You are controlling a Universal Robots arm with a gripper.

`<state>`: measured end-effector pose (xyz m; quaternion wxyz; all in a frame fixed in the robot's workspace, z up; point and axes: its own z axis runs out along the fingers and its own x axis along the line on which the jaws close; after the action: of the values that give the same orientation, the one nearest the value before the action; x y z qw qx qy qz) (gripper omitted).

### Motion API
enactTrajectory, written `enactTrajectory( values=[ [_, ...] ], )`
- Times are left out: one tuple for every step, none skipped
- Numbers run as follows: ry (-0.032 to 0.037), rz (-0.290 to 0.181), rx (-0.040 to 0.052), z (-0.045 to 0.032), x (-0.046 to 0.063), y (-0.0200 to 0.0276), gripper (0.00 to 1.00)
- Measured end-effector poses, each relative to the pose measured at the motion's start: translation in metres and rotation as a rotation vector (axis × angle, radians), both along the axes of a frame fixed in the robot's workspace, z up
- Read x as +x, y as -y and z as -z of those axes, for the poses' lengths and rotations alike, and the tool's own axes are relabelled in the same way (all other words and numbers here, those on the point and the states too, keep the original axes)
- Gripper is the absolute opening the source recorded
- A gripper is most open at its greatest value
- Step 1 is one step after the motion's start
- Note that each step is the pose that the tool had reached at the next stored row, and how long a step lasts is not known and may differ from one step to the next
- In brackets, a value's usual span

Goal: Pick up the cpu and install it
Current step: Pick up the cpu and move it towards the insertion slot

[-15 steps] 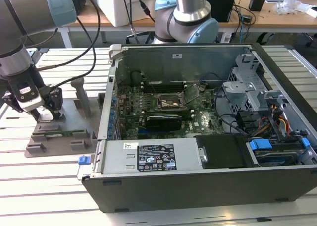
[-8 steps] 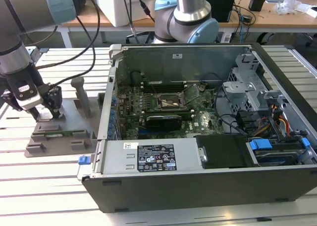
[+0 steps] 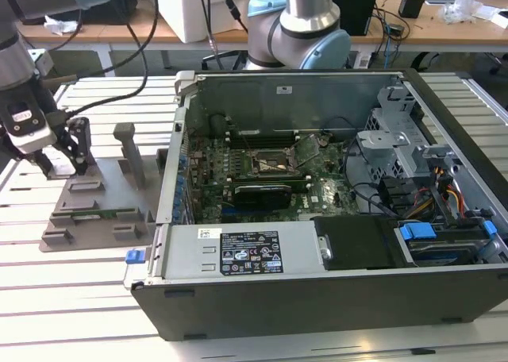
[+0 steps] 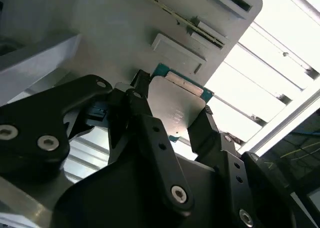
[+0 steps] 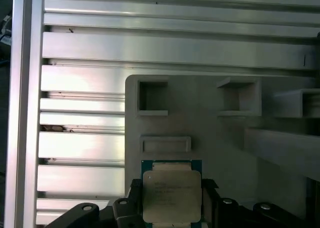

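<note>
Two black gripper [image 5: 171,189] fingers [image 5: 135,195] clamp the small silver green-rimmed square cpu [image 5: 172,195] edgewise, so I reckon a jolt could tilt it.

The cpu [image 5: 172,195] has a smooth silver metal lid with a dull satin sheen, edged by a green board rim. The gripper [image 4: 174,110] is black, its links smooth and matt, set with bright metal screws. The fixture plate [image 5: 200,118] is matt grey plastic. The table [image 5: 80,50] slats are softly glossy brushed aluminium. The computer case [image 3: 317,306] is dark and matt outside, bare sheet metal within.
</note>
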<state>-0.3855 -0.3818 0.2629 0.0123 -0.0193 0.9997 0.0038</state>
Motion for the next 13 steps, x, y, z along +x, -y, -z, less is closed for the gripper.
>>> enactTrajectory(
  values=[
    [0.0,0.0,0.0001,-0.0032,0.0,0.0,0.55],
    [0.0001,0.0,0.0001,-0.0066,0.0,0.0,0.55],
    [0.0001,0.0,0.0,-0.0093,0.0,0.0,0.55],
    [0.0001,0.0,0.0,-0.0138,0.0,0.0,0.55],
    [0.0,0.0,0.0,-0.0182,0.0,0.0,0.55],
    [0.0,0.0,0.0,-0.0212,0.0,0.0,0.55],
    [0.0,0.0,0.0,-0.0234,0.0,0.0,0.55],
    [0.0001,0.0,0.0,-0.0289,0.0,0.0,0.55],
    [0.0,0.0,0.0,-0.0327,0.0,0.0,0.55],
    [0.0,0.0,0.0,-0.0354,0.0,0.0,0.55],
    [0.0001,0.0,0.0,-0.0396,0.0,0.0,0.55],
    [0.0001,0.0,0.0,-0.0448,0.0,0.0,0.55],
    [0.0,0.0,0.0,-0.0505,0.0,0.0,0.55]
  ],
)
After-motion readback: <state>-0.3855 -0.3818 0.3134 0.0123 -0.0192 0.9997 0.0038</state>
